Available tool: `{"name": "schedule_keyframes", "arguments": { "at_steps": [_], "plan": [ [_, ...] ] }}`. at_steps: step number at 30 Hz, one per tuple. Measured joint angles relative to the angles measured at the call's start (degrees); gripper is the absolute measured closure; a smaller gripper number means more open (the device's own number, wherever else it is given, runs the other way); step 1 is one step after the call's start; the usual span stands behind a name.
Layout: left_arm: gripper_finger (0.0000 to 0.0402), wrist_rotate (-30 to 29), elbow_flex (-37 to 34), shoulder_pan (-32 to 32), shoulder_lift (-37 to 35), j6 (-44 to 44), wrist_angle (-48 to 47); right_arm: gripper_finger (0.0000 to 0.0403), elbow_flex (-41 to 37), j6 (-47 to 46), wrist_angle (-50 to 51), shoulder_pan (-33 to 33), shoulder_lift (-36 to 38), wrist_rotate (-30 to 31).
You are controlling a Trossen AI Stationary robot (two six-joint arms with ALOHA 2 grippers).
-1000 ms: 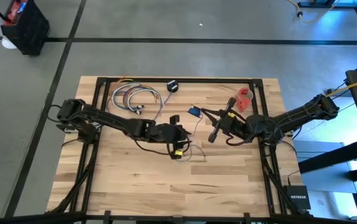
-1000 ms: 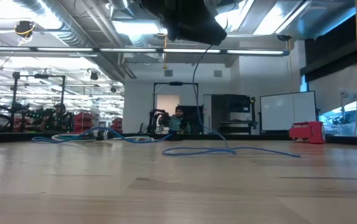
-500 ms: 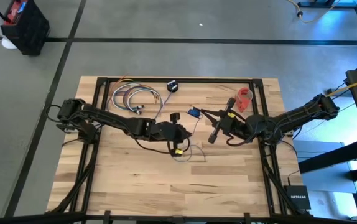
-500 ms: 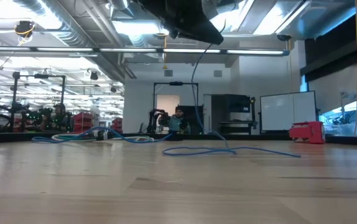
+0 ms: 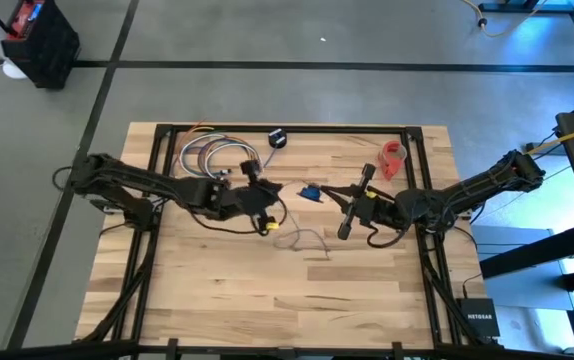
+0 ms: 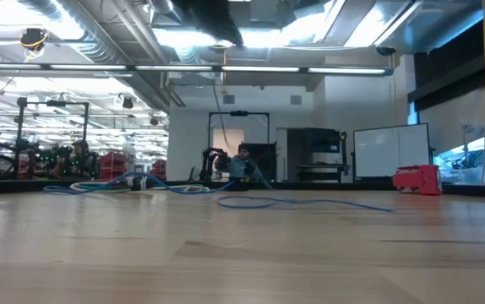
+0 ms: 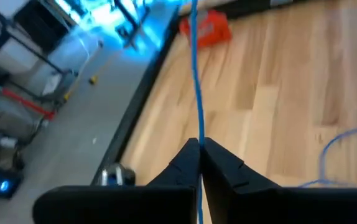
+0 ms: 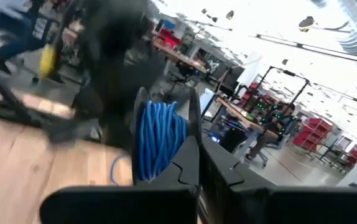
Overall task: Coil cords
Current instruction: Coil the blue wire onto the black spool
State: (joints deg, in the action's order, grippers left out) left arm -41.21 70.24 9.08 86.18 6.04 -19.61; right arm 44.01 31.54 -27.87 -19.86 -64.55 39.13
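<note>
On the table (image 5: pixel 367 290), we see the left gripper (image 7: pixel 198 155) clamped on the blue cord (image 7: pixel 194 74), moved toward 11 o'clock since earlier; the right gripper (image 8: pixel 194 146) pinches the cord's blue coil (image 8: pixel 158 137).

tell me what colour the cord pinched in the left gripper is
Blue. The cord runs taut out of the shut left gripper, clearest in the left wrist view.

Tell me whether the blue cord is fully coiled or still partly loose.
Partly loose. The right gripper holds a wound bundle of thin blue cord, while the left gripper pinches a straight strand, and loose loops lie on the wooden table.
</note>
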Motion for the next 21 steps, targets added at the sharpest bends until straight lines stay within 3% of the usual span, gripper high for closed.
{"name": "schedule_keyframes", "arguments": {
  "at_steps": [5,11,14,21],
  "plan": [
    [0.0399,0.97,0.0,0.35,-7.79,-0.89,-0.47,0.04,0.0,0.36,2.74,0.83,-0.22,-0.19],
    [0.04,10.07,0.0,-0.62,-14.46,-4.8,-2.47,0.04,0.03,1.67,3.93,2.2,-0.99,3.29],
    [0.04,15.05,0.0,-0.54,-15.05,-4.62,-0.59,0.04,0.03,2.08,4.41,3.79,-2.42,4.33],
    [0.04,17.98,0.0,-0.34,-10.96,-3.04,10.66,0.04,0.03,0.74,1.15,8.37,-6.05,3.17]
  ]
}}
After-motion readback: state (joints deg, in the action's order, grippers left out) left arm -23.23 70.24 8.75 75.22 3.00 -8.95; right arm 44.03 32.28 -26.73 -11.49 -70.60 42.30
